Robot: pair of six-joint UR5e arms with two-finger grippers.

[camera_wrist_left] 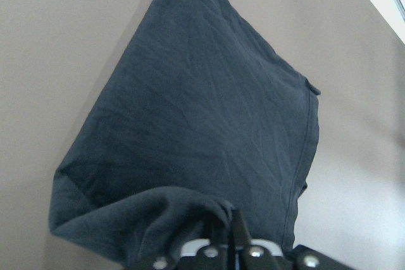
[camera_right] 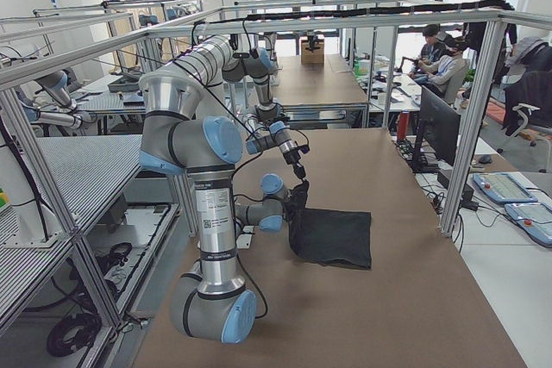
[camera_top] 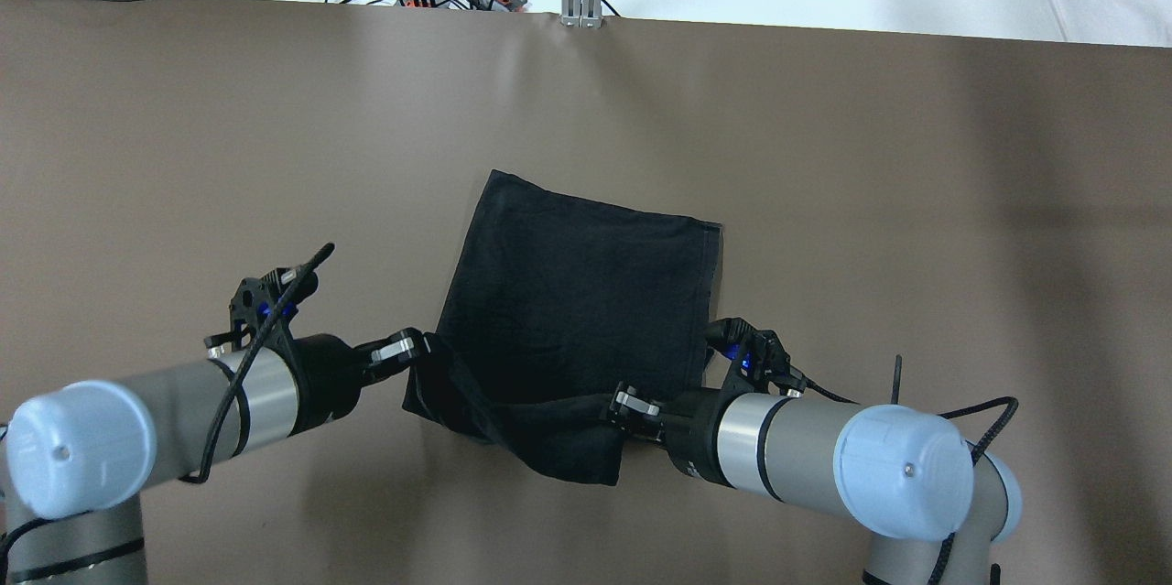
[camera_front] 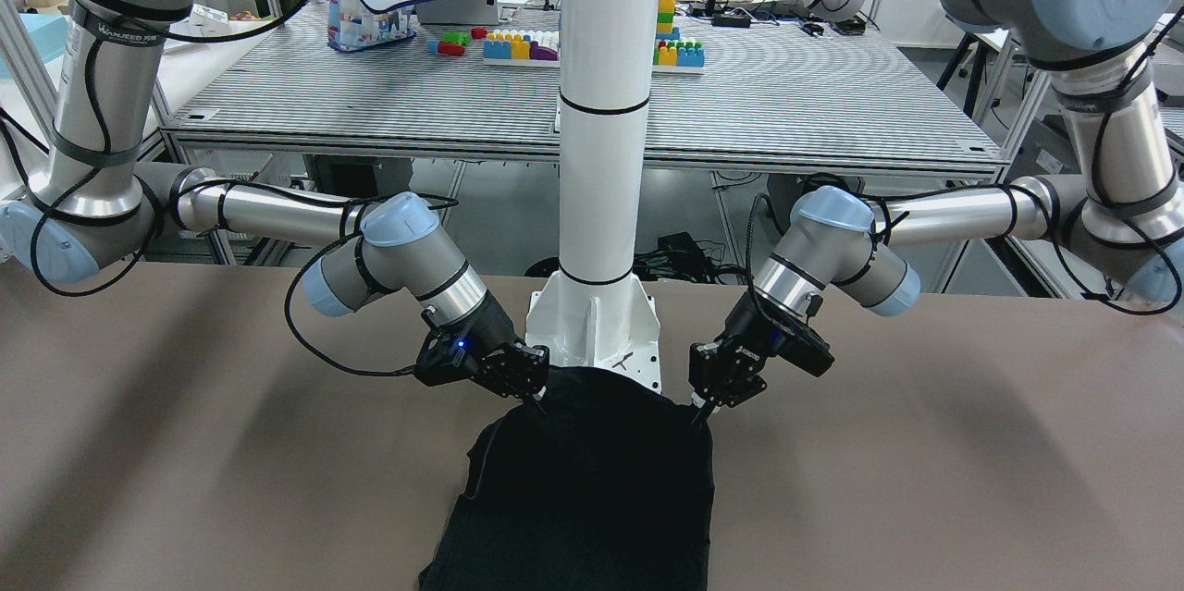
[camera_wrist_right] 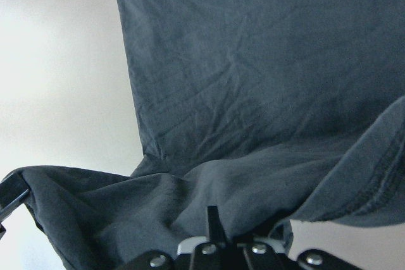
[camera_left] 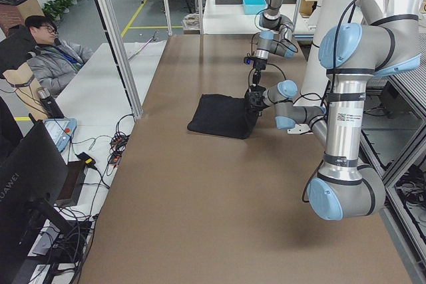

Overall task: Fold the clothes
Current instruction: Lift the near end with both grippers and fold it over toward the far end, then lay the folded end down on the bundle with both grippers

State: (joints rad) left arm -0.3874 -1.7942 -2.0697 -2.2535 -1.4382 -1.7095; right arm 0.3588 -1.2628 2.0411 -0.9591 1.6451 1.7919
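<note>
- Centrally on the brown table (camera_top: 183,155) lies a black cloth (camera_top: 577,292), a plain, roughly rectangular piece of soft fabric.
- Its far part rests flat on the table. Its near edge, the side closest to the robot, is lifted and bunched.
- The left gripper (camera_top: 419,349) meets the cloth at the near left corner. Its fingers are pinched narrow, with a fold of fabric gathered between them, as the left wrist view shows.
- The right gripper (camera_top: 624,404) meets the cloth at the near right corner. Its fingers look closed on the fabric too, though in the right wrist view the cloth drapes over them and hides part of the grip.
- Between the two grippers the raised edge sags in a loose, wrinkled fold that hangs toward the robot.
- Both grippers are raised well above the table, angled down toward the cloth.
- The white pillar (camera_front: 601,110) stands just behind the lifted edge, between the two arms.
</note>
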